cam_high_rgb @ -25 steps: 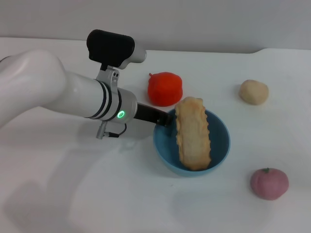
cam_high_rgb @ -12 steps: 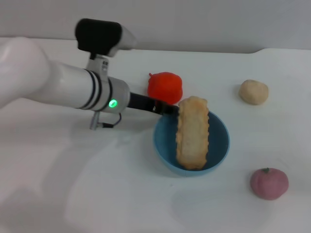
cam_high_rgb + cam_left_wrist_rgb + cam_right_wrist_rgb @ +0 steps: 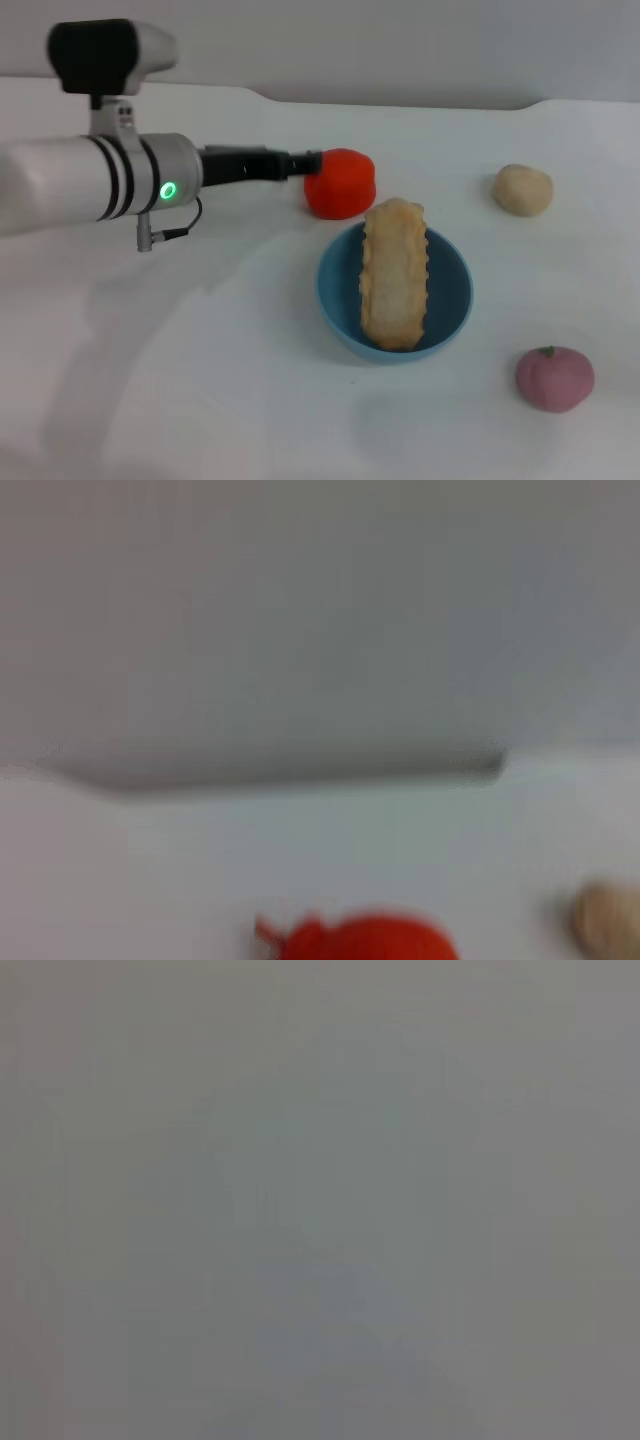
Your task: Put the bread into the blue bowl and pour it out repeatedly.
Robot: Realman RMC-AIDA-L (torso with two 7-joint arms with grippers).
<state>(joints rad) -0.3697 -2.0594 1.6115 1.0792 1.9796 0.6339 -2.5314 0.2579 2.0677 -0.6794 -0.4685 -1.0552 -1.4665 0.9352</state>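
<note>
The bread [image 3: 395,272], a long golden-brown loaf with wavy edges, lies across the blue bowl [image 3: 451,296] in the middle of the white table, its far end resting on the bowl's rim. My left gripper [image 3: 312,160] is lifted clear of both, up and to the left of the bowl, with its tip right beside the red tomato-like object [image 3: 342,183]. It holds nothing. The left wrist view shows only the red object [image 3: 365,938], a beige ball [image 3: 606,920] and the wall. My right gripper is out of view.
A small round beige ball [image 3: 523,189] sits at the back right. A pink round fruit-like object [image 3: 554,378] lies at the front right of the bowl. The table's back edge meets a grey wall.
My left gripper has let go of the bread and pulled back up and to the left, away from the bowl's rim. The bread has settled straighter in the bowl.
</note>
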